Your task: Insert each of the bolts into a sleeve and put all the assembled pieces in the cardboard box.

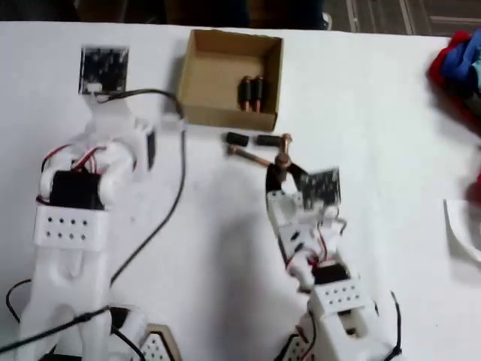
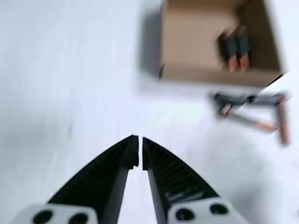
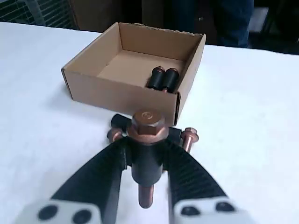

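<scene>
My right gripper (image 3: 146, 149) is shut on a black sleeve with a copper bolt (image 3: 147, 125) through it, held upright just in front of the cardboard box (image 3: 117, 91). From above, that gripper (image 1: 282, 170) sits right of centre, below the box (image 1: 197, 75). Two assembled pieces (image 1: 252, 93) lie in the box's right side. Two loose black sleeves (image 1: 237, 139) (image 1: 267, 140) and a loose bolt (image 1: 244, 155) lie between box and gripper. A second bolt (image 3: 188, 138) lies beside them. My left gripper (image 2: 138, 151) is shut and empty over bare table, left of the box (image 2: 196, 42).
The left arm (image 1: 75, 188) stands at the table's left with a black cable (image 1: 176, 188) trailing toward the middle. Red and blue cloth (image 1: 458, 64) and a white object (image 1: 462, 229) lie at the right edge.
</scene>
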You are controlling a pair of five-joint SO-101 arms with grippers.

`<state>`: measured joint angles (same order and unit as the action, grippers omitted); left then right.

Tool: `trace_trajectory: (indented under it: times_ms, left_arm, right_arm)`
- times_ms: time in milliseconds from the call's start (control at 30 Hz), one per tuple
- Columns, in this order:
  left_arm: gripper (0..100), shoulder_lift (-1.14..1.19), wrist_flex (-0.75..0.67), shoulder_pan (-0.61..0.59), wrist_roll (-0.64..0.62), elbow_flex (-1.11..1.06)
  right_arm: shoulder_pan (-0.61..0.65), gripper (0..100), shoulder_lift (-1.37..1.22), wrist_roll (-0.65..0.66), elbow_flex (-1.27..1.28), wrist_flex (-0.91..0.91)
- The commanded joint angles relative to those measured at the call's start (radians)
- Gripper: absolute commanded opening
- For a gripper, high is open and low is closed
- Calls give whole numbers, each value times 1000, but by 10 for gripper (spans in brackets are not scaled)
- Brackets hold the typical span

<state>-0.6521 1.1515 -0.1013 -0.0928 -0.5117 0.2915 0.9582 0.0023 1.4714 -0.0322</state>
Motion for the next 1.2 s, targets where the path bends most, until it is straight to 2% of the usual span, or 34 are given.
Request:
trace_trajectory:
  times_ms: [0,133,233,400,500,667,867,1167]
  left_arm:
    - [36,2,8,-98,11,-160]
    - [36,2,-152,-133,11,-389]
    - [36,-3,-321,-144,11,-544]
    - [36,-3,-566,-138,11,-720]
    - [47,-3,-624,-137,11,-756]
    - [60,-3,-626,-137,11,-759]
    - [60,-3,-629,-137,11,-759]
    - [60,-2,-629,-137,11,-759]
  right_arm:
    - [-2,20,-157,-25,-500,249]
    - [-2,20,-559,-25,-1040,427]
    - [-2,20,-886,-31,-1415,481]
    - [-2,20,-1391,-235,-1985,486]
    - [-1,20,-1685,-252,-2321,483]
    - [18,20,-2115,-245,-2800,539]
    - [45,20,-2385,-193,-3086,690]
    - [45,20,-2347,-201,-3136,934]
